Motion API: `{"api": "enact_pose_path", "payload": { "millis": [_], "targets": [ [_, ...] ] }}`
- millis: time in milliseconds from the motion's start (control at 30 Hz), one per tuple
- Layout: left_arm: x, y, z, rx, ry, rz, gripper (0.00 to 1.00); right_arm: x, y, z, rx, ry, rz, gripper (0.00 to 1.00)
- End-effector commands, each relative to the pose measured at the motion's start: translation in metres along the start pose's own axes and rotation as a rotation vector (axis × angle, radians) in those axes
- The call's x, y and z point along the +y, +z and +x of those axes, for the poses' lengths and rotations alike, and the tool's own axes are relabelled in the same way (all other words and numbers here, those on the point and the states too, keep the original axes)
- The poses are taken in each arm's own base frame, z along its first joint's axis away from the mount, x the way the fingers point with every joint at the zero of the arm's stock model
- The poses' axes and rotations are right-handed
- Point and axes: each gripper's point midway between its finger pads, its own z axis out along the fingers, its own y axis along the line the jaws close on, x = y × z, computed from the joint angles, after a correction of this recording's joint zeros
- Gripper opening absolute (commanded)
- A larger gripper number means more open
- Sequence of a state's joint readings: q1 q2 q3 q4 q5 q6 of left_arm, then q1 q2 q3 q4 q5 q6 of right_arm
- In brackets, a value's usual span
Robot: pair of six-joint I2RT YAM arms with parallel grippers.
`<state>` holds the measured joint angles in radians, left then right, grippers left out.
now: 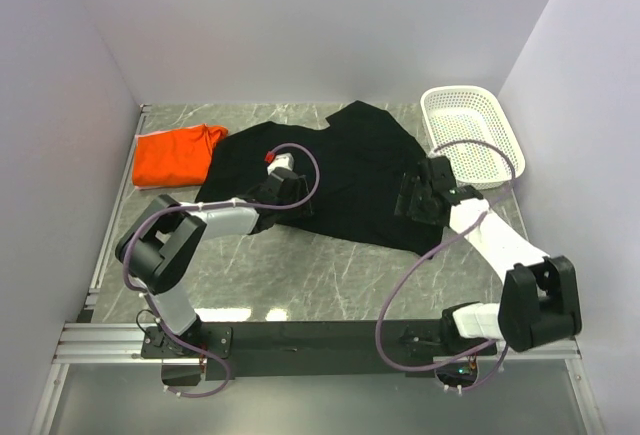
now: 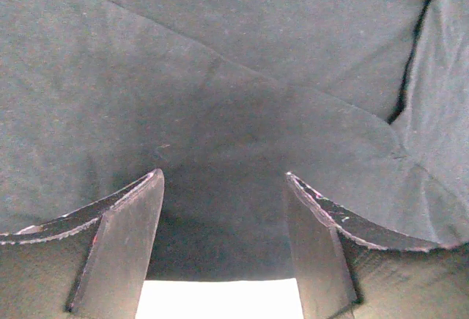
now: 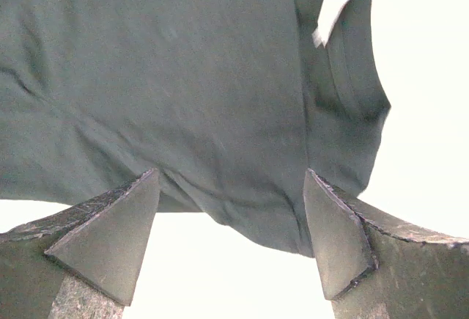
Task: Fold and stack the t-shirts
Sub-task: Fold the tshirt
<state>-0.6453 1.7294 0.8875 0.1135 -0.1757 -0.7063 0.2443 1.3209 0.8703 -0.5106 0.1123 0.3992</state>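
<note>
The black t-shirt point(image 1: 345, 170) lies spread across the middle of the table. The orange t-shirt point(image 1: 172, 156) lies folded at the far left. My left gripper point(image 1: 290, 198) is open over the black shirt's left near edge; in the left wrist view the black cloth point(image 2: 220, 92) fills the frame with its edge between the open fingers point(image 2: 121, 238). My right gripper point(image 1: 412, 200) is open over the shirt's right near edge; in the right wrist view the cloth edge point(image 3: 242, 209) hangs between the open fingers point(image 3: 110, 238). The chest mark is hidden.
A white plastic mesh basket point(image 1: 495, 145) stands at the back right, close to the right arm. White walls close in the back and both sides. A metal rail point(image 1: 110, 235) runs along the table's left edge.
</note>
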Motion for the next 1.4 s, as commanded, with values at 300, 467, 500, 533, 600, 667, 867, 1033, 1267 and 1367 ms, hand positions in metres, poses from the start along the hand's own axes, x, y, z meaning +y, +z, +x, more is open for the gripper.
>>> {"api": "enact_pose_path", "payload": {
  "millis": [300, 467, 500, 533, 600, 667, 867, 1033, 1267, 1367],
  "targets": [
    [0.002, -0.009, -0.007, -0.036, 0.045, 0.001, 0.72, -0.055, -0.012, 0.048, 0.070, 0.153, 0.186, 0.88],
    [0.001, -0.012, -0.009, -0.040, 0.038, 0.010, 0.72, -0.056, -0.005, 0.059, 0.127, 0.168, 0.202, 0.88],
    [0.003, -0.013, -0.009, -0.039, 0.038, 0.008, 0.72, -0.056, -0.003, 0.062, 0.134, 0.172, 0.200, 0.87],
    [0.003, -0.013, -0.010, -0.044, 0.038, 0.008, 0.73, -0.055, -0.002, 0.063, 0.139, 0.179, 0.194, 0.86],
    [0.004, -0.014, -0.012, -0.046, 0.035, 0.007, 0.73, -0.053, 0.003, 0.069, 0.152, 0.196, 0.175, 0.83],
    [0.005, -0.014, -0.012, -0.042, 0.031, 0.009, 0.73, -0.052, 0.006, 0.075, 0.171, 0.205, 0.169, 0.79],
    [0.008, -0.011, -0.012, -0.036, 0.025, 0.006, 0.73, -0.054, 0.004, 0.081, 0.186, 0.212, 0.174, 0.50],
    [0.014, -0.007, -0.011, -0.023, 0.011, 0.002, 0.73, -0.057, 0.005, 0.083, 0.197, 0.212, 0.194, 0.23],
    [0.030, -0.004, -0.006, -0.009, -0.004, -0.027, 0.73, -0.065, -0.004, 0.069, 0.148, 0.218, 0.245, 0.00],
    [0.037, 0.000, -0.006, 0.002, -0.014, -0.044, 0.73, -0.072, -0.011, 0.055, 0.115, 0.204, 0.294, 0.00]
  ]
}}
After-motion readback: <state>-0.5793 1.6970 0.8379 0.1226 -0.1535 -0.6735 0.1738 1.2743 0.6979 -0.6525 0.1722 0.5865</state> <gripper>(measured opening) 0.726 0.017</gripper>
